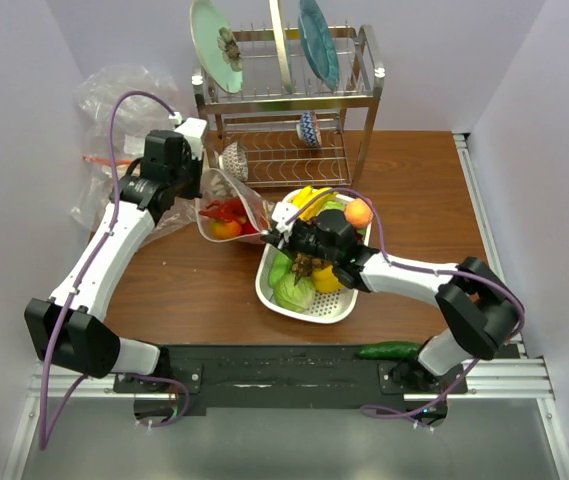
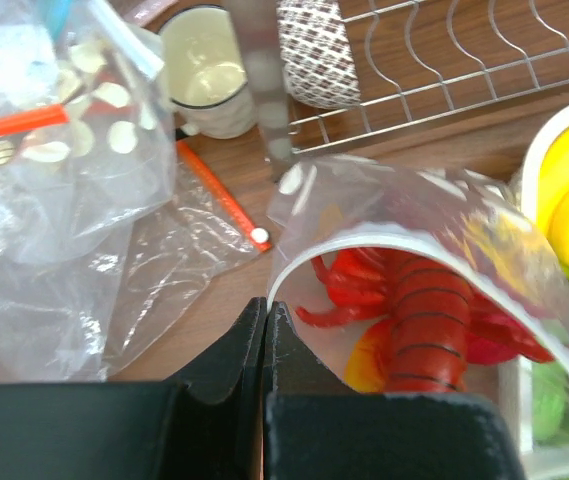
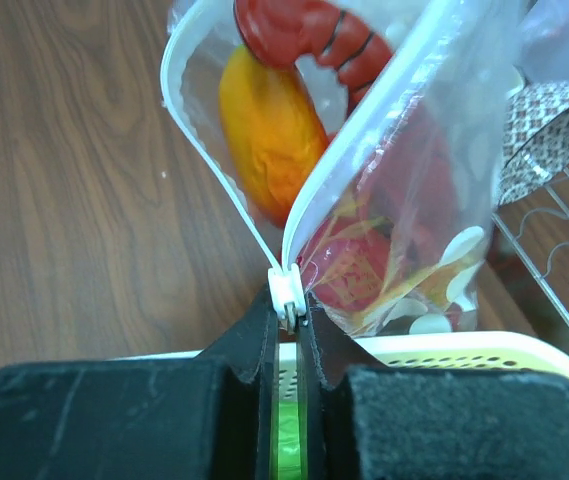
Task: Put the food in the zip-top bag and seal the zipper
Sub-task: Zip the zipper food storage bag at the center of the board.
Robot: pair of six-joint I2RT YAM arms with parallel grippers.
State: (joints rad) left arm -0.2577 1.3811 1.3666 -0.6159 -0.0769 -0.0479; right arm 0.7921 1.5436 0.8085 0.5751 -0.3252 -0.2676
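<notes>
Left gripper (image 2: 265,312): I see its black fingers pressed together, pinching one end of the mouth of the flat clear plastic zip-top bag (image 2: 434,215) printed with white dots.
Right gripper (image 3: 289,312): its fingers are clamped together on the white end piece of the zipper (image 3: 286,283), at the opposite end of the mouth.
Zipper: its two white strips part just beyond the right gripper's fingertips and bow outward. The mouth gapes between the two grippers.
Food in the bag: a red plastic toy lobster (image 2: 424,320) lies straight ahead of the left gripper, inside the mouth. An orange-yellow rounded toy fruit (image 3: 269,130) sits beside it, just past the right gripper.
Food outside: a round orange toy peach (image 1: 358,212) rests in the white perforated plastic tray (image 1: 309,315) that lies under the right gripper, near its right side.
Surface: brown wood grain surface (image 3: 74,150), to the left of the right gripper.
Other bag: a crumpled clear plastic bag with orange strips (image 2: 54,200), to the left of the left gripper.
</notes>
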